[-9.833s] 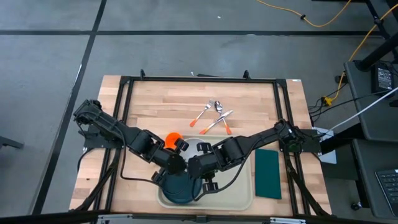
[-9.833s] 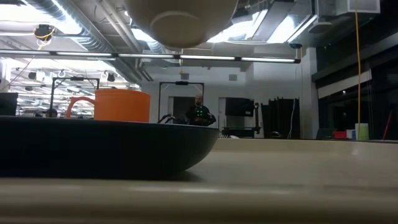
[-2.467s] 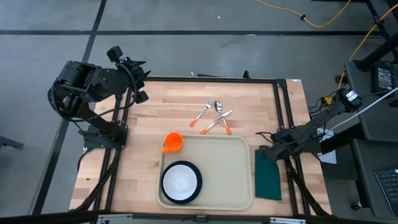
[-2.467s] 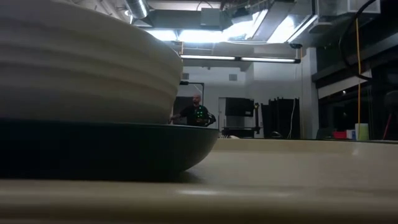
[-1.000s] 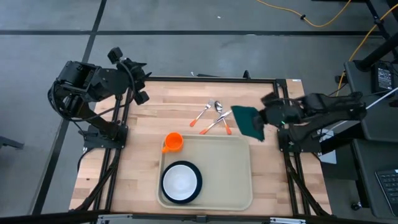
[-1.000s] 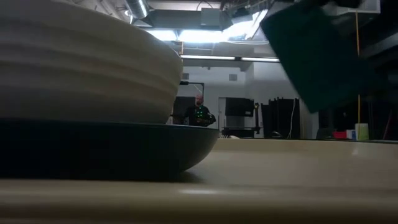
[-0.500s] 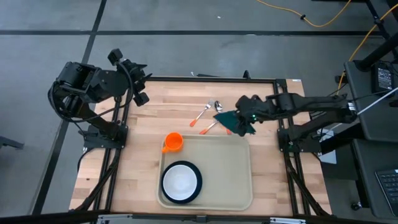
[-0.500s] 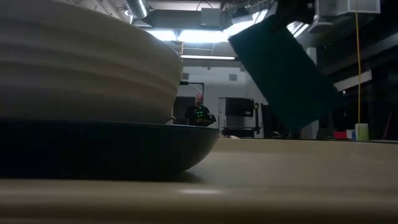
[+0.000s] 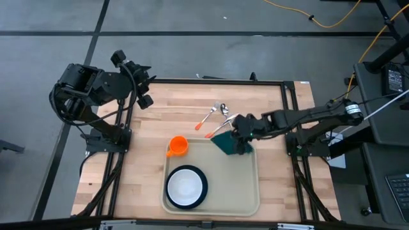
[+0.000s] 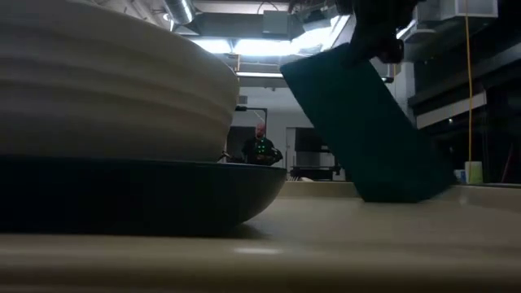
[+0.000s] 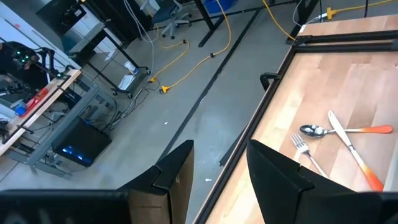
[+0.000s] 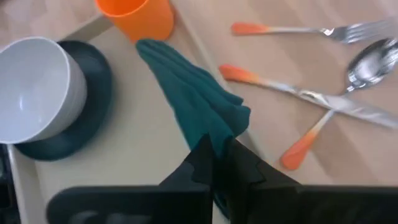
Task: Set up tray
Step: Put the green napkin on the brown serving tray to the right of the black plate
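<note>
The beige tray (image 9: 233, 185) lies at the table's near middle. On its left side a white bowl (image 9: 186, 185) sits on a dark plate (image 12: 65, 134). An orange cup (image 9: 177, 146) stands in the tray's far left corner. My right gripper (image 9: 243, 131) is over the tray's far right corner, shut on the dark green napkin (image 9: 226, 142). The napkin's lower end (image 10: 399, 194) seems to rest on the tray floor. My left gripper (image 11: 217, 174) waits open beyond the table's far left corner. My right gripper pinches the napkin's bunched upper end (image 12: 221, 134) between its two fingers (image 12: 202, 163), several folds gathered together. The fingers slant down from the table's right side. The napkin hangs aslant below them toward the cup, over the tray's far right part.
A fork (image 12: 298, 29), a spoon (image 12: 368, 64) and a knife (image 12: 311, 94) with orange handles lie on the wood just beyond the tray's far edge, close to my right gripper. A black frame (image 9: 204, 82) runs round the table's edges.
My right gripper has carried the napkin toward the table's left and somewhat toward its near edge, sinking and rolling at the wrist. The napkin, hanging clear before, now reaches down to the tray's far right corner.
</note>
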